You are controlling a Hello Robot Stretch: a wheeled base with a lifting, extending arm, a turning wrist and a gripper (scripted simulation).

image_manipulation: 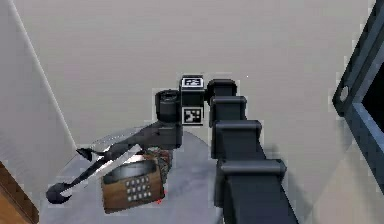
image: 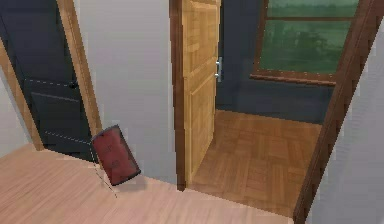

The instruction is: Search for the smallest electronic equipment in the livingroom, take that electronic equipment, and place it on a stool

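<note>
- Holding nothing; a brown keypad device point(image_manipulation: 130, 186) is by my gripper's point(image_manipulation: 70, 172) far end, resting on a round grey tabletop.
- How wide it stands, I cannot tell.

- Soft, even light falls on the pale wall point(image: 125, 80) left of the open wooden door point(image: 200, 80).
- The door's face glows a warm, bright honey.
- Past the door it gets dimmer: the blue wall point(image: 240, 60) sits in shade, and the window point(image: 305, 40) shows a muted green.
- The floor point(image: 250, 150) right of the door catches a gentle sheen.
- Far right of the door, the frame point(image: 335, 120) leans, which is edge distortion.
- In the arm side view, the wall point(image_manipulation: 150, 50) is flat and bright.
- Grey shadow spreads beneath the dark arm point(image_manipulation: 245, 150), and the hand point(image_manipulation: 68, 172) reads as a silhouette.
</note>
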